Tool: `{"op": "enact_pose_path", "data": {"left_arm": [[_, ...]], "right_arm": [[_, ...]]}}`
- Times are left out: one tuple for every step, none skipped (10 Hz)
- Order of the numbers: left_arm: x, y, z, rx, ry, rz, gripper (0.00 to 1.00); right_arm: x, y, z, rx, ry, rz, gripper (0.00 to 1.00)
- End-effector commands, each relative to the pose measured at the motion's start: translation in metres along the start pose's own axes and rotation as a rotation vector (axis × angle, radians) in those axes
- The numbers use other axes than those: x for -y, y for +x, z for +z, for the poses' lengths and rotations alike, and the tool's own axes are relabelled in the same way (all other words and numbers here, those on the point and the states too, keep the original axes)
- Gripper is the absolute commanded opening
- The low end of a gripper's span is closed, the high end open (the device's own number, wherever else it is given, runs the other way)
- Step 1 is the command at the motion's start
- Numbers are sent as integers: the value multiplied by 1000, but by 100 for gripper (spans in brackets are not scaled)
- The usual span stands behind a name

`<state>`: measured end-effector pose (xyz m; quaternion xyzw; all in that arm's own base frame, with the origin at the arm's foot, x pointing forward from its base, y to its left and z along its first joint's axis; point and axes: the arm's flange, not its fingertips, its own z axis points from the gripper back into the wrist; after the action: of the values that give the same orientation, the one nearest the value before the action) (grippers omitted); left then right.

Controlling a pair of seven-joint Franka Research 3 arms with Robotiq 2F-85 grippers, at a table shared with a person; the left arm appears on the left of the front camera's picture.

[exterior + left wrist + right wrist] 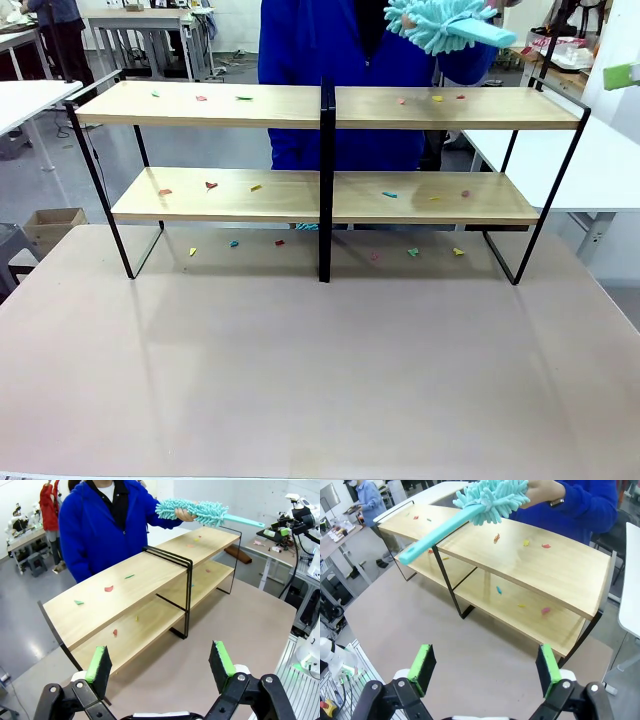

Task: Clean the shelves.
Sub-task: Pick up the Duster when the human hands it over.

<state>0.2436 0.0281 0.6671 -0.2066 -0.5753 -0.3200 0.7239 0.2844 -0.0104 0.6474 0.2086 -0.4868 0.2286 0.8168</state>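
The shelves stand across the table's far half: a top board (300,104) and a lower board (300,195) in a black frame with a centre post (326,180). Small coloured paper scraps (211,185) lie on both boards and on the table under the rack. A person in a blue jacket (330,60) behind the rack holds a teal fluffy duster (440,25) above the right end, handle pointing outward (435,532). My left gripper (160,665) is open over the table, well short of the rack. Likewise my right gripper (485,670) is open and holds nothing.
The pinkish table (320,370) spreads wide in front of the rack. White tables stand at the left (30,100) and right (600,160). A cardboard box (55,225) sits on the floor at the left. Another person (367,500) stands far off.
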Motion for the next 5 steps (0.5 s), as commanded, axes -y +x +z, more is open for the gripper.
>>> {"op": "enact_pose_path", "data": {"left_arm": [[-2,0,-1,2,1,8,100],[-2,0,-1,2,1,8,100],[-2,0,-1,2,1,8,100],[-2,0,-1,2,1,8,100],[-2,0,-1,2,1,8,100]], "right_arm": [[0,0,0,2,1,0,100],[0,0,0,0,0,0,100],[9,37,-7,-81,76,-64,100],[17,83,-21,-170,155,-185,100],[18,124,-45,-327,264,-424,100]]}}
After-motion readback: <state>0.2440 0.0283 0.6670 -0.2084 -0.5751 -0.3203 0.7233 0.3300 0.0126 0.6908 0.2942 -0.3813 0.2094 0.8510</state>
